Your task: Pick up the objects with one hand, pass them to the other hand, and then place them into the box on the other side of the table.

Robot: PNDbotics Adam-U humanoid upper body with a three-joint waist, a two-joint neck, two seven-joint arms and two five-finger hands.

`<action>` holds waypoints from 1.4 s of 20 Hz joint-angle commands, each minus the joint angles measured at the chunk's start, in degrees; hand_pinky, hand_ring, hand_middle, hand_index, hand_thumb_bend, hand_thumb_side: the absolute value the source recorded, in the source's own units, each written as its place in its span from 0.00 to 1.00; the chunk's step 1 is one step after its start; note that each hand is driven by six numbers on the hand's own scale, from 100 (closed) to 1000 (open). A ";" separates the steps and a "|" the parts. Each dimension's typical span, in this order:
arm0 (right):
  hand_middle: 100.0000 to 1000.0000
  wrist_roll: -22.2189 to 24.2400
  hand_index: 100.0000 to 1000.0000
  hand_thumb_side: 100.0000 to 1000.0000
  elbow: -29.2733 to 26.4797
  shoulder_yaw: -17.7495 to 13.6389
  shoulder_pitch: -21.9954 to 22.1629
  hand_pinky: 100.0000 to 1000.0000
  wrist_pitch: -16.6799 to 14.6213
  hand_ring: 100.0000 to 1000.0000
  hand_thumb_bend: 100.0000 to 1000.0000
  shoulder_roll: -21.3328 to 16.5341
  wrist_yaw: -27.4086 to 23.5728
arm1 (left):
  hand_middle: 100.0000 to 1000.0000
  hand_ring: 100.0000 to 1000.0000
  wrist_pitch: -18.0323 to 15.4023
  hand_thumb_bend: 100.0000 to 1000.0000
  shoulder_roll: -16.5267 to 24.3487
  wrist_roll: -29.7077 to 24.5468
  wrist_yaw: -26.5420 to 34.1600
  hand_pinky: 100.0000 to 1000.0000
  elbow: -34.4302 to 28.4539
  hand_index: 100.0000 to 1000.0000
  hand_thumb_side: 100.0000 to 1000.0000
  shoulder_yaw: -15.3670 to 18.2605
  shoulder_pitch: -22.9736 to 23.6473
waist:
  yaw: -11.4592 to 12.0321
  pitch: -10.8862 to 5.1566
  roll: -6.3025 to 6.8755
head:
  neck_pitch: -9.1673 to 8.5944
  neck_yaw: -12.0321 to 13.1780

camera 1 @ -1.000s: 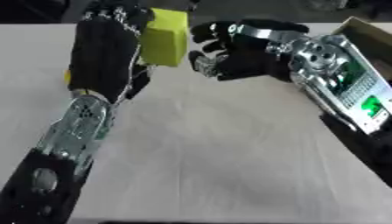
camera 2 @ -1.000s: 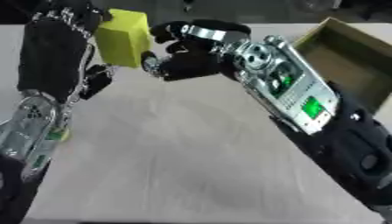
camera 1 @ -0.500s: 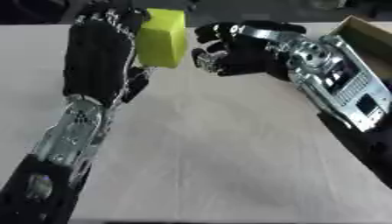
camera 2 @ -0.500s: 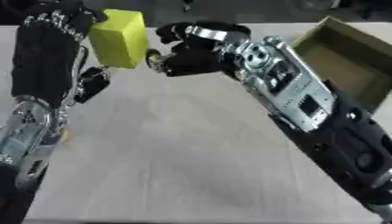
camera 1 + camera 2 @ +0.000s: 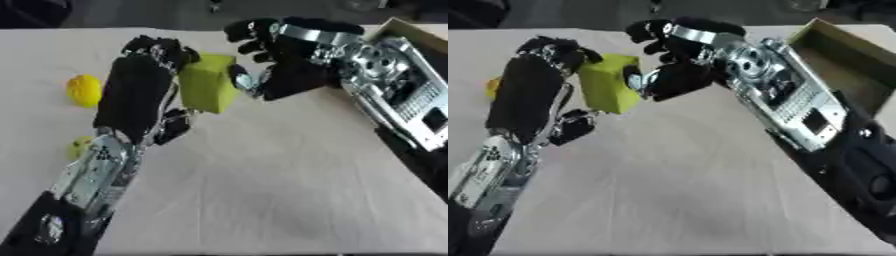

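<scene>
Left eye view: the left hand holds a yellow-green block above the table, fingers curled over its top, offering its free right face. The right hand, fingers spread, touches that face, apparently to take it. 2 small yellow objects lie far left.

Right eye view: the open cardboard box waits far right, likely the destination.

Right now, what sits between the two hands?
The yellow-green block, held by the left hand, fills the gap to the open right hand; the left eye view shows it.
</scene>
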 commanded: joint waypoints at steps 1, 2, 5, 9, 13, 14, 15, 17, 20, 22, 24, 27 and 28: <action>0.99 0.73 1.00 0.09 -1.21 -0.55 -1.48 1.00 -2.37 1.00 0.00 -1.68 1.32 | 0.30 0.45 -2.53 0.08 1.48 -2.57 2.82 0.67 -1.37 0.36 0.00 -1.71 -1.43 | -0.31 -1.26 -0.10 | 0.08 0.33; 0.98 0.85 1.00 0.09 -1.21 -0.58 -1.58 1.00 -3.21 1.00 0.00 -1.96 1.67 | 0.29 0.44 -3.42 0.07 1.55 -3.19 3.71 0.64 -0.92 0.35 0.00 -1.46 -1.50 | -0.53 -1.39 -0.25 | 0.17 0.38; 0.98 1.43 1.00 0.09 -1.21 -0.16 -2.15 1.00 -5.60 1.00 0.00 -3.16 2.62 | 0.28 0.44 -6.04 0.06 1.54 -4.37 6.33 0.65 1.08 0.34 0.00 0.09 -1.66 | -1.10 -1.81 -0.77 | 0.41 0.59; 0.98 1.58 1.00 0.09 -1.21 -0.12 -2.64 1.00 -7.65 1.00 0.00 -4.46 3.55 | 0.26 0.42 -9.46 0.09 1.11 -4.79 9.75 0.59 4.67 0.33 0.00 3.05 -2.06 | -1.33 -2.08 -1.20 | 0.53 0.95; 0.98 1.22 1.00 0.08 -1.21 -0.53 -2.18 1.00 -9.06 1.00 0.00 -4.68 4.33 | 0.25 0.41 -10.15 0.05 0.17 -2.61 13.01 0.53 7.92 0.31 0.00 6.80 -2.15 | -1.07 -2.00 -1.30 | 0.62 1.00; 0.98 1.20 1.00 0.08 -1.21 -0.59 -2.08 1.00 -9.42 1.00 0.00 -4.65 4.50 | 0.25 0.41 -9.59 0.01 -0.05 -2.07 13.85 0.54 8.32 0.31 0.00 7.54 -2.25 | -1.04 -1.96 -1.30 | 0.61 0.98; 0.98 1.14 1.00 0.08 -1.21 -0.71 -1.96 1.00 -9.79 1.00 0.00 -4.60 4.65 | 0.25 0.42 -8.81 0.00 -0.30 -1.61 14.76 0.56 8.54 0.31 0.00 8.17 -2.32 | -1.03 -1.91 -1.29 | 0.51 1.02; 0.98 0.90 1.00 0.08 -1.21 -0.95 -1.76 1.00 -10.57 1.00 0.00 -4.57 5.00 | 0.25 0.44 -7.06 0.00 -0.84 -0.80 16.60 0.61 8.45 0.31 0.00 8.91 -2.27 | -1.06 -1.80 -1.29 | 0.21 1.18; 0.97 0.62 1.00 0.08 -1.21 -1.08 -1.34 1.00 -12.06 1.00 0.00 -4.47 5.97 | 0.25 0.47 -4.58 0.00 -1.39 0.32 19.13 0.68 8.46 0.32 0.04 9.64 -1.88 | -1.05 -1.65 -1.25 | -0.14 1.56; 0.97 0.71 1.00 0.08 -1.21 -1.11 -0.85 1.00 -13.48 1.00 0.00 -4.42 6.91 | 0.25 0.48 -3.21 0.00 -1.81 1.55 20.72 0.70 8.20 0.32 0.08 9.59 -1.52 | -0.96 -1.56 -1.20 | -0.35 1.59; 0.96 0.92 1.00 0.09 -1.21 -1.11 -0.32 1.00 -15.07 1.00 0.00 -4.40 8.15 | 0.25 0.47 -3.07 0.00 -1.88 3.06 22.35 0.70 7.45 0.31 0.07 8.96 -1.31 | -0.89 -1.50 -1.19 | -0.49 1.48; 0.96 0.96 1.00 0.10 -1.21 -0.98 -0.22 1.00 -17.53 1.00 0.00 -4.05 10.47 | 0.24 0.46 -3.31 0.00 -2.03 5.35 24.82 0.70 7.44 0.30 0.07 8.46 -1.29 | -0.75 -1.48 -1.19 | -0.47 1.57; 0.96 0.96 1.00 0.10 -1.21 -0.89 -0.19 1.00 -18.37 1.00 0.00 -3.94 11.31 | 0.23 0.46 -3.12 0.00 -2.07 5.79 25.66 0.68 7.59 0.29 0.06 8.50 -1.39 | -0.67 -1.49 -1.17 | -0.51 1.64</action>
